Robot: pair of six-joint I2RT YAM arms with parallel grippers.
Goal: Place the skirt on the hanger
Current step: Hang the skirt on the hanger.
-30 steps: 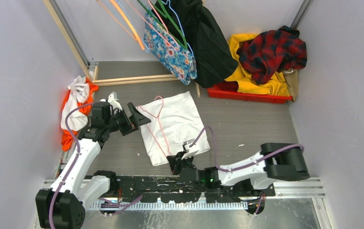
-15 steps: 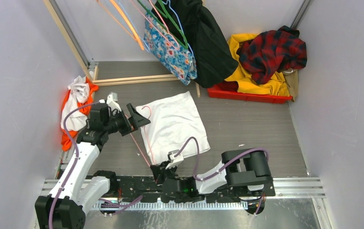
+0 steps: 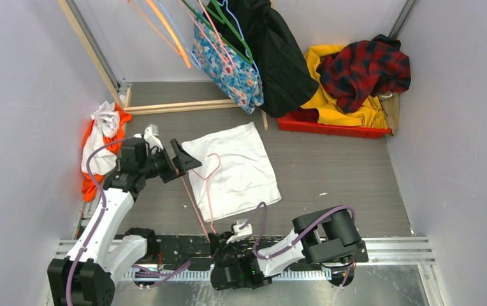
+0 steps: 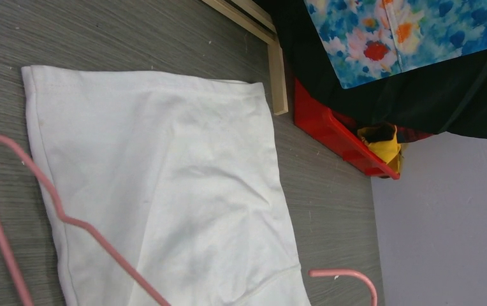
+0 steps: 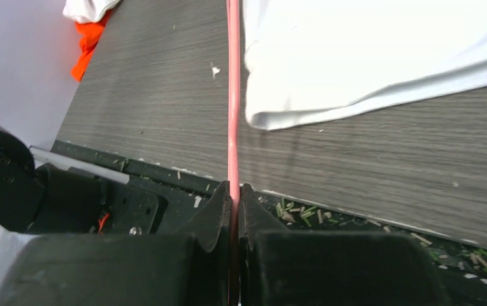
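The blue flowered skirt (image 3: 228,60) hangs at the back beside a black coat; its lower edge shows in the left wrist view (image 4: 407,38). A thin pink wire hanger (image 3: 197,204) slants from the near rail up over a plain white garment (image 3: 238,169) lying flat on the table. My right gripper (image 3: 215,239) is shut on the hanger's straight wire (image 5: 232,95) at the near edge, jaws pinching it (image 5: 233,188). My left gripper (image 3: 180,159) hovers by the white garment's left corner with its fingers spread; the hanger (image 4: 62,217) passes below its camera, and its fingers are out of its own view.
A red bin (image 3: 330,129) with yellow and plaid clothes sits at the back right. Orange and white clothes (image 3: 101,146) are piled at the left wall. A wooden frame bar (image 3: 177,106) lies across the back. Coloured hangers (image 3: 171,29) hang on the rack.
My right arm has folded back and left to the near rail, pulling the pink hanger with it, one wire still crossing the white garment's lower part. The left arm has hardly moved.
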